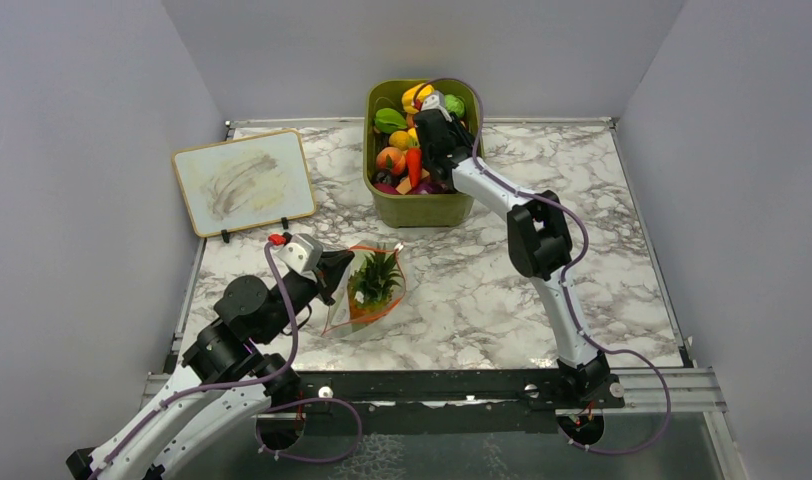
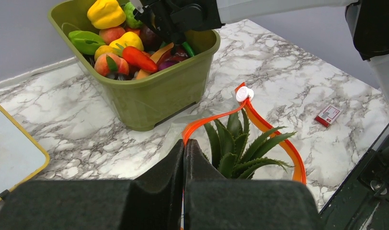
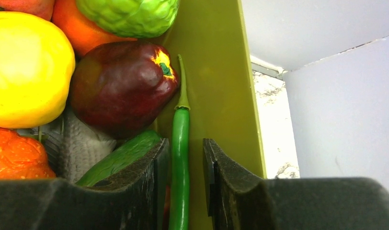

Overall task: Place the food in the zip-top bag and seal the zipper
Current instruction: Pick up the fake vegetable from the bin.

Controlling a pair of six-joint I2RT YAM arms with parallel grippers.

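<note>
The clear zip-top bag (image 1: 374, 292) lies in front of the left arm with its mouth open. Its orange-red zipper (image 2: 274, 134) forms a loop with a white slider (image 2: 243, 94). The orange fruit's green leafy top (image 2: 240, 146) sticks out of the bag. My left gripper (image 2: 185, 143) is shut on the zipper strip at the mouth's left edge. My right gripper (image 3: 185, 143) is open inside the olive bin (image 1: 422, 205), its fingers on either side of a green chili (image 3: 179, 167). A light-green cabbage-like ball (image 3: 130, 14) and a peach fruit (image 2: 111, 64) lie in the bin.
The bin also holds a dark red apple (image 3: 120, 86), a yellow fruit (image 3: 25, 72) and several other toys. A small whiteboard (image 1: 244, 180) stands at the back left. A small red card (image 2: 328, 115) lies on the marble right of the bag.
</note>
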